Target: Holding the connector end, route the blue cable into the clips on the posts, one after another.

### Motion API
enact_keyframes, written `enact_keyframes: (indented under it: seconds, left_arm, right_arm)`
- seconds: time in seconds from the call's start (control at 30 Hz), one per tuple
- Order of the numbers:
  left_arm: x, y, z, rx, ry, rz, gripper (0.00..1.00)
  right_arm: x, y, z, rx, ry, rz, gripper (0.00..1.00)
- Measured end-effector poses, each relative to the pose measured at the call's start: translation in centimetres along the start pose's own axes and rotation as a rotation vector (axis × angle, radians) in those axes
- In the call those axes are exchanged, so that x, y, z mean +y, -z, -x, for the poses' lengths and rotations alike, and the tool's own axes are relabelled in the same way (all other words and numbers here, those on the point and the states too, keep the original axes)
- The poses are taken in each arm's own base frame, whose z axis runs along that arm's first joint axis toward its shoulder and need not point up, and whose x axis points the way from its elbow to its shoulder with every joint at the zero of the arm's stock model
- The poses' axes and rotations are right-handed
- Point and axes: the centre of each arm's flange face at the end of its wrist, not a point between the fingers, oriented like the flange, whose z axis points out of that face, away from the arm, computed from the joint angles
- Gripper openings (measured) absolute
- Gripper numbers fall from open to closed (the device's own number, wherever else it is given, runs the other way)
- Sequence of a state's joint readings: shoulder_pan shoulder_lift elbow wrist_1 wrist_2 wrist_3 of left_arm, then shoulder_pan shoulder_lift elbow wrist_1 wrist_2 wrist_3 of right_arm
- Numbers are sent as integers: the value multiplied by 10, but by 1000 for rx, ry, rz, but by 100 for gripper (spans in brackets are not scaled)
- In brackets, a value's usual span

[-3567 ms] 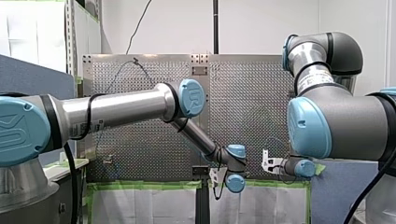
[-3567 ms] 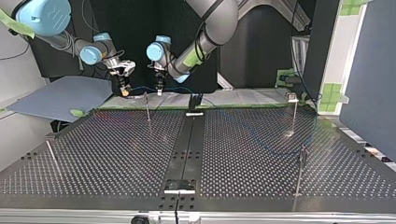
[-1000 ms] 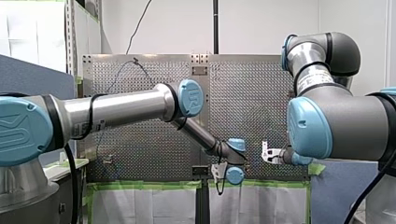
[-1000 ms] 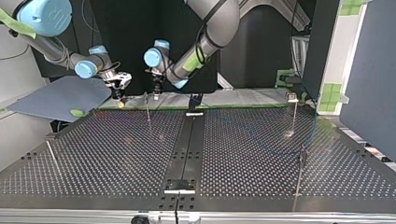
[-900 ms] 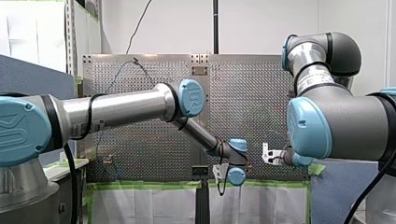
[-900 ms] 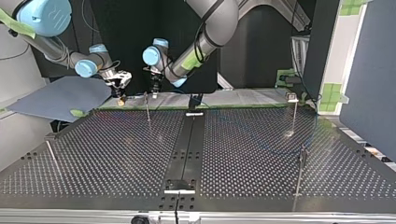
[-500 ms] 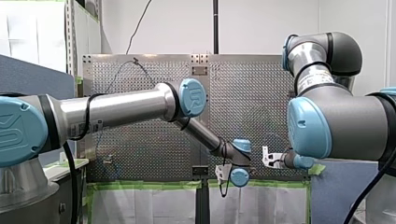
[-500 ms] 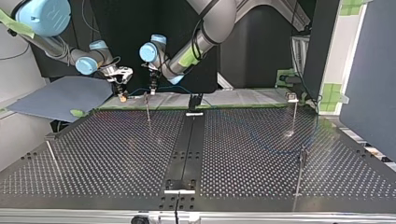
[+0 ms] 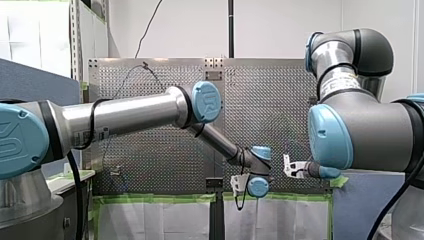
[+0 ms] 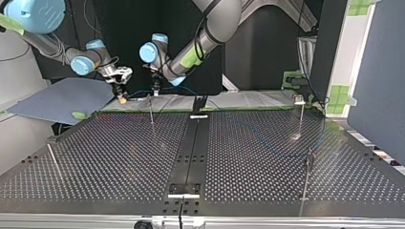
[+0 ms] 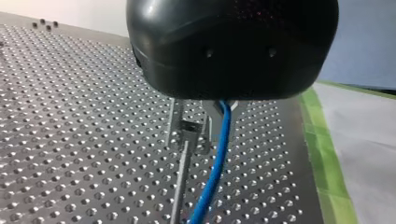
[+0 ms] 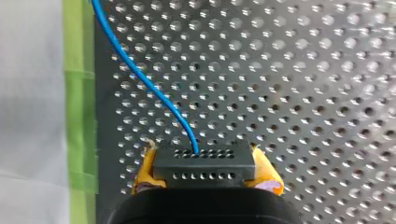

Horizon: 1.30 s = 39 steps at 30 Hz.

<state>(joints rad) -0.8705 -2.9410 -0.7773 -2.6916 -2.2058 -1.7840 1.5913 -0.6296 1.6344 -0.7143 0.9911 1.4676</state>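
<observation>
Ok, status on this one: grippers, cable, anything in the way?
Right gripper shut on connector. Left gripper at a post, by its clip; blue cable beside clip, not visibly in it. No obstruction seen.

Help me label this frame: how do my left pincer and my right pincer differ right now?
My right pincer is shut on the black rectangular connector; my left pincer has the thin blue cable running out beneath it. The right pincer shows yellow pads; the left pincer a black housing. The left pincer hangs at the thin metal post; the right pincer stands aside from it. Both handle the same cable.
</observation>
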Motion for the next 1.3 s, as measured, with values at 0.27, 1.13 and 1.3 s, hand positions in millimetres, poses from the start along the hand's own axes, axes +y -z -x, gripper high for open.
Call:
enact_keyframes:
  seconds: [0.27,1.13,1.3]
  left_arm:
    - [-2,-1,5,-8,11,0,2]
    - [36,-45,6,-34,47,-38,2]
    - [39,-49,4,-29,47,-53,2]
  right_arm:
    - [7,2,-11,14,-9,13,0]
    - [0,-5,-16,58,-41,1,0]
    - [0,-7,-17,73,-53,-4,0]
